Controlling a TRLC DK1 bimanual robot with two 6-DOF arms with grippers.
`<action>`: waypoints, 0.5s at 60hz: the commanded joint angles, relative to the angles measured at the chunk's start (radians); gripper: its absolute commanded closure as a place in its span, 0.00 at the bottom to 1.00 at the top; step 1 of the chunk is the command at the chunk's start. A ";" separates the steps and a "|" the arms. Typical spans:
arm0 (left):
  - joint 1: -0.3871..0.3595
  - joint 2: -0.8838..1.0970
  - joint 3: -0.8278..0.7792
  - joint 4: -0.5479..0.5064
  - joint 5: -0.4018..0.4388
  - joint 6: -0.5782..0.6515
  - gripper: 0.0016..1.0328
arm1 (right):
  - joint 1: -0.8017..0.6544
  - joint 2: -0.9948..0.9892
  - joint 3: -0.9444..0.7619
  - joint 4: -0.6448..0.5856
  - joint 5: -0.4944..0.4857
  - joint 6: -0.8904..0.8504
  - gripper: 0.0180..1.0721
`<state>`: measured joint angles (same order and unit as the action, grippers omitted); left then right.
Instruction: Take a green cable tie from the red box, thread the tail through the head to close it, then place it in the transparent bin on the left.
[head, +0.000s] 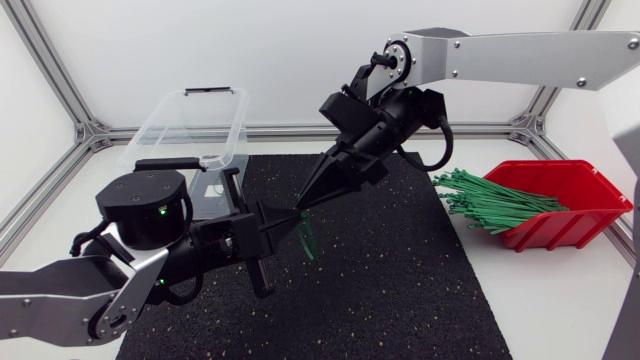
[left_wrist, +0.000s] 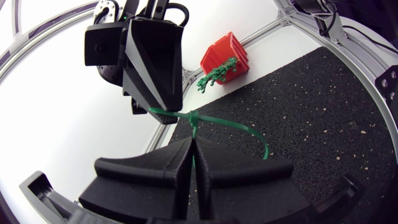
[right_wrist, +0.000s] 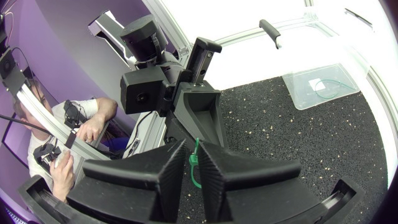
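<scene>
Two claws meet just left of centre in the head view, above the black mat (head: 400, 290). Our left claw (head: 286, 219) comes in from the lower left of the frame and is clamped on a green cable tie (head: 307, 238). In the left wrist view its fingers (left_wrist: 155, 171) are pressed together with only a sliver of green between them, and the rest of the cable tie (left_wrist: 231, 121) curves out in a loop ahead of the tips. Our right claw (head: 305, 201) reaches down from the upper right and pinches the same strap near the tie's head, its tips narrowed on it (right_wrist: 191, 148). We cannot tell whether the tail has passed through the head; that spot is too small.

The red box (head: 575, 190) sits at the right edge of the frame on the white surface (head: 560, 300), with a bundle of ties (head: 485, 200) spilling over its left lip. The clear bin (head: 190, 120) stands at the upper left, its near end hidden behind our left arm. In the right wrist view the bin lies beyond the left claw and holds one looped tie (right_wrist: 329, 90).
</scene>
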<state>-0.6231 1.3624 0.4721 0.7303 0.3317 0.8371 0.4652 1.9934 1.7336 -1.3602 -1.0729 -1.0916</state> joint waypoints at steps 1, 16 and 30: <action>-0.006 0.000 0.007 0.003 0.004 -0.010 0.97 | 0.009 0.022 0.018 0.001 -0.001 0.018 0.95; -0.006 -0.008 0.003 0.003 0.004 -0.010 0.97 | 0.007 0.021 0.006 0.001 -0.001 0.018 0.95; -0.092 -0.016 -0.035 0.009 -0.031 0.039 0.97 | 0.006 0.028 0.041 0.001 -0.002 0.042 0.95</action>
<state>-0.6785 1.3613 0.4690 0.7311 0.3050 0.8421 0.4648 1.9942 1.7412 -1.3609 -1.0683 -1.0706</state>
